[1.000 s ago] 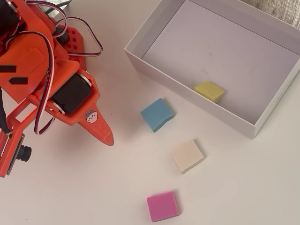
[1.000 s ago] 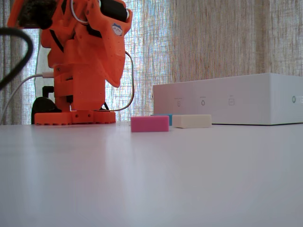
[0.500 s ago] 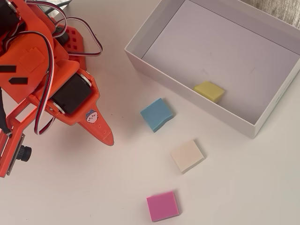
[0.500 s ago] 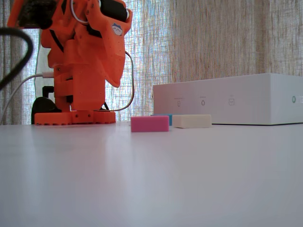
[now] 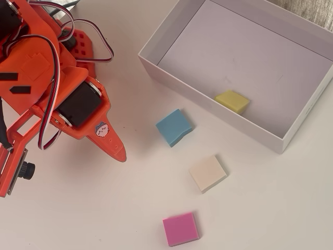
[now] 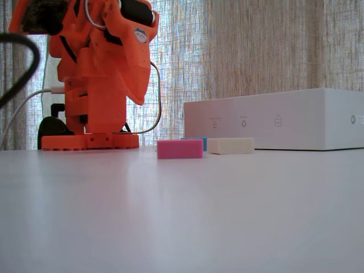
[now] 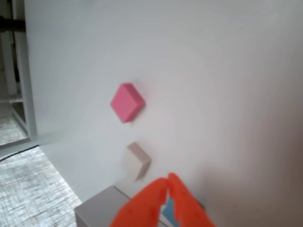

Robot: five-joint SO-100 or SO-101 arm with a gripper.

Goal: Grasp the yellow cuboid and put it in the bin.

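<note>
- Small flat square yellow foam-like cuboid [image 5: 232,101] lies inside the shallow white rectangular bin [image 5: 173,81], near its wall.
- Judged light, soft, compressible; grip opposite side faces.
- Orange fingers [image 7: 168,182] closed, empty, retracted.

The arm [image 5: 49,88] is bright orange plastic with black servos [image 5: 78,104] set into it and red, white and black cables [image 5: 54,78] looping along its links. A small round cartoon sticker [image 5: 101,128] sits near the tapering orange tool [image 7: 167,187]. The orange base [image 6: 90,140] is dotted with screw holes.

backlit woven curtain [image 6: 256,45], white table [image 6: 182,216]
</note>
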